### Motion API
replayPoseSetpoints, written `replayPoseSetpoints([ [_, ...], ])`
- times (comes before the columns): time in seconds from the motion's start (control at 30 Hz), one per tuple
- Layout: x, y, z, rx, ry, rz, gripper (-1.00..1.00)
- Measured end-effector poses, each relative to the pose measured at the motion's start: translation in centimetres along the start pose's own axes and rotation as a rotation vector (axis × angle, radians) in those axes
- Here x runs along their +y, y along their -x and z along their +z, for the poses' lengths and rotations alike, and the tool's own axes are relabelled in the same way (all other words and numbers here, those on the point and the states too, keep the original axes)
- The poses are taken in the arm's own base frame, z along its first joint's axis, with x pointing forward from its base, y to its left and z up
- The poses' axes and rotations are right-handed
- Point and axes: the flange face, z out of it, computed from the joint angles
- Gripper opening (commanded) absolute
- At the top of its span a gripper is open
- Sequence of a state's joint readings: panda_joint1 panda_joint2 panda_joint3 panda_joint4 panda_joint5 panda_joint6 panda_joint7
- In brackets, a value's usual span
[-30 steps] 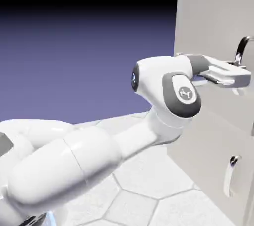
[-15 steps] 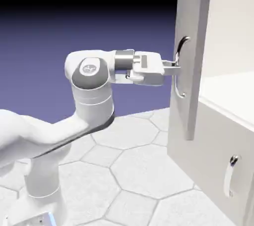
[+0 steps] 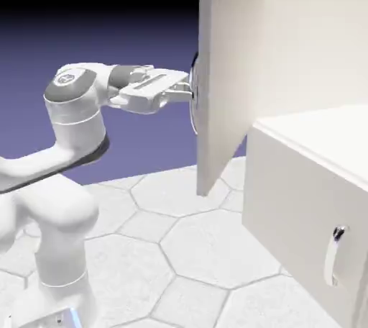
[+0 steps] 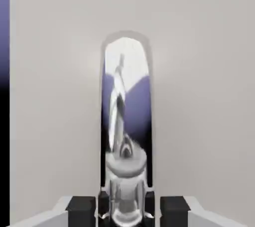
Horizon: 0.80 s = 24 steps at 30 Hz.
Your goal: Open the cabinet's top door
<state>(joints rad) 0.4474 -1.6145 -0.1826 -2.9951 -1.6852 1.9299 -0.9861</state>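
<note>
My two-finger gripper [image 3: 191, 91], closed on the curved silver handle [image 3: 194, 114], had swung the tall off-white top door [image 3: 228, 82] wide open.

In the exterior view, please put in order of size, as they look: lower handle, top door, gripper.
1. Top door
2. Gripper
3. Lower handle

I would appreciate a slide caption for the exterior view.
Pincer at its handle, the top door stands open.
</note>
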Motion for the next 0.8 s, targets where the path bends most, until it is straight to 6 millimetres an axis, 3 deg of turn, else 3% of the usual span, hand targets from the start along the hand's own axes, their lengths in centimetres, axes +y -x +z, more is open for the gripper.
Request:
replayPoseSetpoints([
  [0.47, 2.9, -2.9, -8.6, -0.152, -0.152, 0.0, -1.0],
  [0.8, 7.0, -7.0, -16.1, -0.303, -0.303, 0.0, -1.0],
])
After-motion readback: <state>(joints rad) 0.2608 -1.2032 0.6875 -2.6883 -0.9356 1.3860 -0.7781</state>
